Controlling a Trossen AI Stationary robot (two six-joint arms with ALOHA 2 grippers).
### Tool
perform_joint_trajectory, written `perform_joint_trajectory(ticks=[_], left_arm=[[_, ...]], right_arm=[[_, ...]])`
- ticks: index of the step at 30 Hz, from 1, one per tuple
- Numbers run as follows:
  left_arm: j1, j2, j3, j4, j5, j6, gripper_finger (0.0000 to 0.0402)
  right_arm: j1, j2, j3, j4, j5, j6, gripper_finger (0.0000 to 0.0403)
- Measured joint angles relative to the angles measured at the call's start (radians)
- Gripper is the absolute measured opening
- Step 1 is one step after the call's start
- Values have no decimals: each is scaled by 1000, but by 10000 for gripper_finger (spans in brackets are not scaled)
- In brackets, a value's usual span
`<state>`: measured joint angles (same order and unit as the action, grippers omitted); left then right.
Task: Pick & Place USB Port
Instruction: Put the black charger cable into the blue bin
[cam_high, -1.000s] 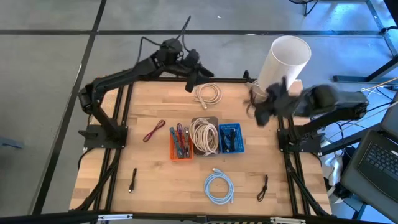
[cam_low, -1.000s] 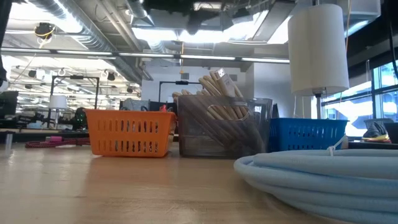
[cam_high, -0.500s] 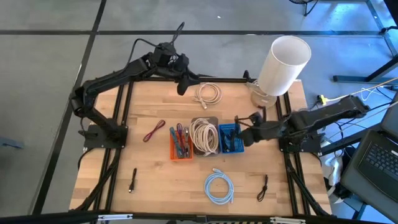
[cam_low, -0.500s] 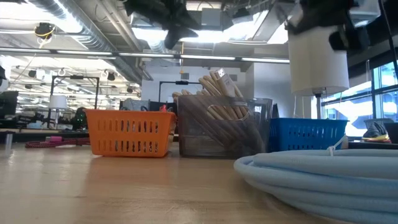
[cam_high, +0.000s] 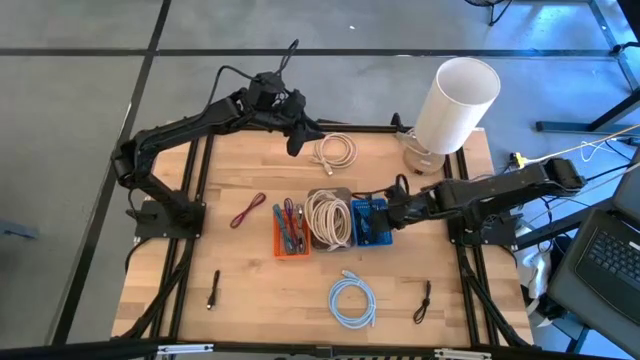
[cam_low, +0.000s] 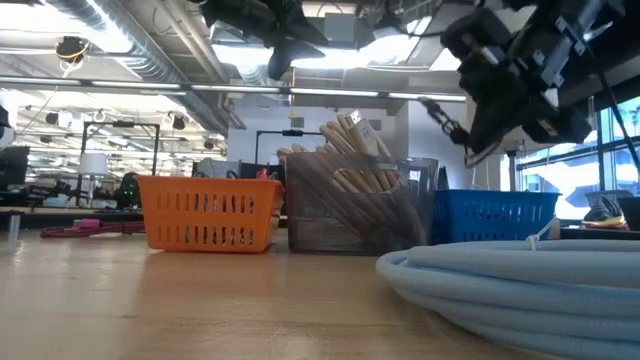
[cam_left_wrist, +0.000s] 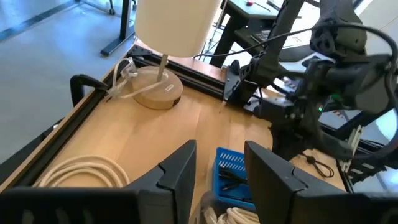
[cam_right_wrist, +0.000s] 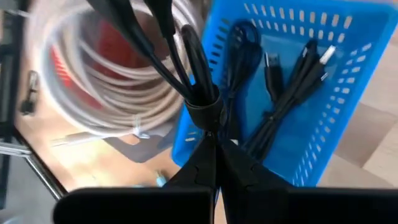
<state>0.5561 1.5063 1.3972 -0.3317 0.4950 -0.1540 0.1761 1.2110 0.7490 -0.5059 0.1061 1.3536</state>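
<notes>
A blue basket stands right of centre on the wooden table, and several black cables lie in it. My right gripper hangs over the basket's right side, shut on a bundled black cable. In the low view the same gripper shows high above the basket. My left gripper hovers near the table's far edge, left of a cream cable coil. It is open, with nothing between its fingers. My right gripper pinches the black cable bundle at its tied waist between the free ends of its two fingers. The fingers slant down from the table's right side. The bundle is lifted clear above the blue basket, and its strands run on past the fingertips.
An orange basket and a clear bin of cream cables stand left of the blue basket. A lamp with a white shade stands at the far right. A light blue coil, a red cable and small black items lie about.
My right gripper has come down from high beside the lamp toward the table's left and near side. It now stands over the blue basket with the black cable in its shut fingers. My left gripper has shifted a little toward the table's left edge.
</notes>
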Motion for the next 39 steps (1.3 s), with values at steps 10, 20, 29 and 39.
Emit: perform_joint_trajectory(ticks=[10, 20, 29, 39], left_arm=[[0, 0, 0, 0, 0, 2, 127], [0, 0, 0, 0, 2, 3, 127], [0, 0, 0, -1, 4, 0, 127], [0, 0, 0, -1, 4, 0, 127]], right_arm=[[-37, 165, 0, 53, -61, 0, 1], [-42, 304, 0, 86, -107, -1, 1], [-42, 332, 1, 93, -107, 0, 32], [-42, 264, 55, 44, -66, -13, 94]])
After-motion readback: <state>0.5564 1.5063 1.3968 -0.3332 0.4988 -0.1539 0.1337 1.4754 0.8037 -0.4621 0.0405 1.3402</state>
